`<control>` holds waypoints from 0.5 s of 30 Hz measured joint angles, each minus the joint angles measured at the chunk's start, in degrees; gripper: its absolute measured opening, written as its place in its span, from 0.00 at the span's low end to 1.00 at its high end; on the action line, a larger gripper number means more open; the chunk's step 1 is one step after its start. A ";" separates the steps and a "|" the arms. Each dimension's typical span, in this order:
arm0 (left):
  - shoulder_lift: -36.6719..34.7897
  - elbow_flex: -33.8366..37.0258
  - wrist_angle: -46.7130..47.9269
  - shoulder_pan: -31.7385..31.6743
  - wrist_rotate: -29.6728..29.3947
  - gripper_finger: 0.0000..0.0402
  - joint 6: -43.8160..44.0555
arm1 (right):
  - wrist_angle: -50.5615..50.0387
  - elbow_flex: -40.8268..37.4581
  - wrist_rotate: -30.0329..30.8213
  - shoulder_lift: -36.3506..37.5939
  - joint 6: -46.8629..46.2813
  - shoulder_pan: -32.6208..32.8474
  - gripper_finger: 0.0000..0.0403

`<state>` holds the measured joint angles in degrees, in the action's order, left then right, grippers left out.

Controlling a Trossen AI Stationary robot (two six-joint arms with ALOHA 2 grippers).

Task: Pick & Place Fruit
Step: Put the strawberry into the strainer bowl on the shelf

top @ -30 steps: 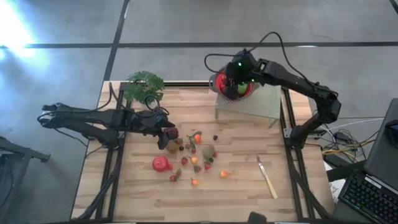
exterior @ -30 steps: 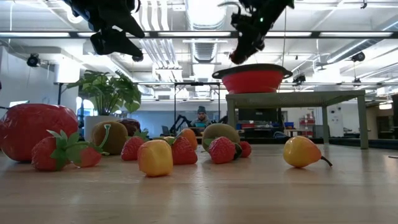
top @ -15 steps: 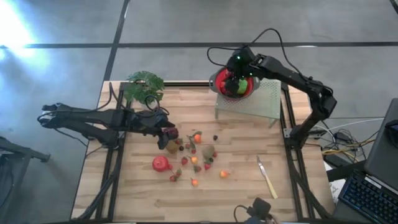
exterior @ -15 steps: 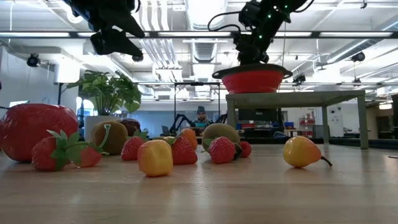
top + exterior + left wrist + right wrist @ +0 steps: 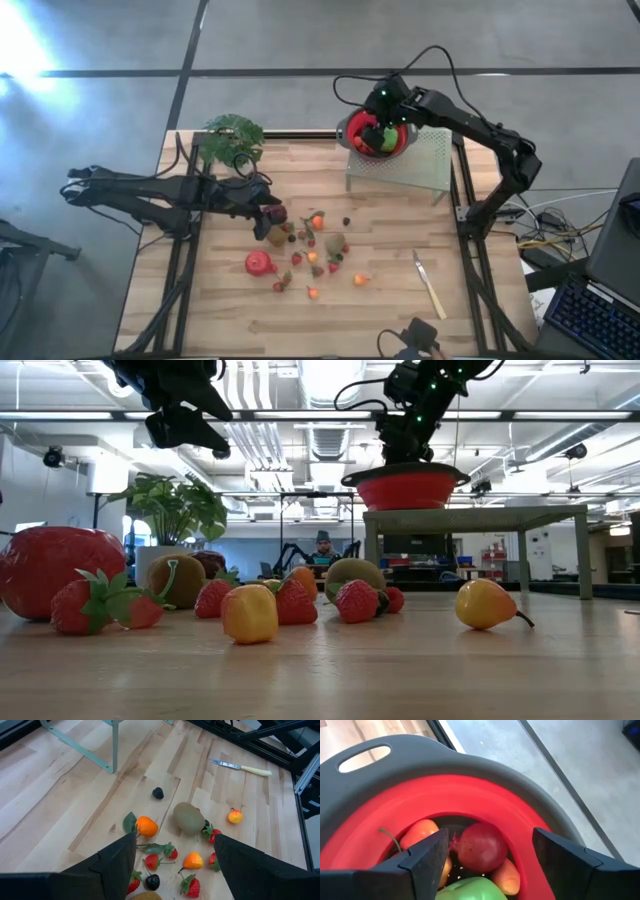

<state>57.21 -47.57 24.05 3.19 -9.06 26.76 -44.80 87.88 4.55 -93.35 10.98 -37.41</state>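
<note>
Fruit lies scattered near the middle of the wooden table, and we count strawberries, a kiwi, an orange, a blackberry and a small pear among it, with one large pomegranate at the near left of the cluster. More of it sits in the red bowl on the raised stand at the far side: we see a dark red round piece, an orange one and a green one. Our right gripper hangs just over that bowl, its fingers spread wide with nothing between them. Our left gripper hovers above the left edge of the cluster, fingers also spread apart and empty. A pale-handled knife lies at the near right, well apart from the cluster, and a leafy plant stands at the far left corner.
</note>
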 joint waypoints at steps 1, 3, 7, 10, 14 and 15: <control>0.00 0.00 0.00 0.01 -0.02 0.68 0.00 | 0.00 0.00 -0.02 0.11 0.02 0.00 0.72; 0.00 0.00 0.00 0.01 -0.01 0.68 0.00 | -0.02 0.00 0.00 0.63 -0.25 0.00 0.74; 0.00 0.00 0.01 0.00 -0.01 0.68 0.00 | -0.07 0.00 0.03 2.36 -0.79 0.00 0.74; 0.00 0.00 0.02 -0.01 -0.02 0.68 0.00 | -0.78 0.00 -0.04 4.17 -1.77 0.04 0.71; 0.00 0.00 0.00 0.00 -0.01 0.68 0.00 | -3.26 0.00 -0.36 6.52 -3.27 0.90 0.67; 0.00 0.00 0.00 0.00 -0.01 0.68 0.00 | -4.00 0.00 -0.59 7.12 -3.37 1.49 0.66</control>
<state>57.21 -47.57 24.05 3.19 -9.07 26.76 -48.79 87.88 3.97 -86.23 7.61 -35.92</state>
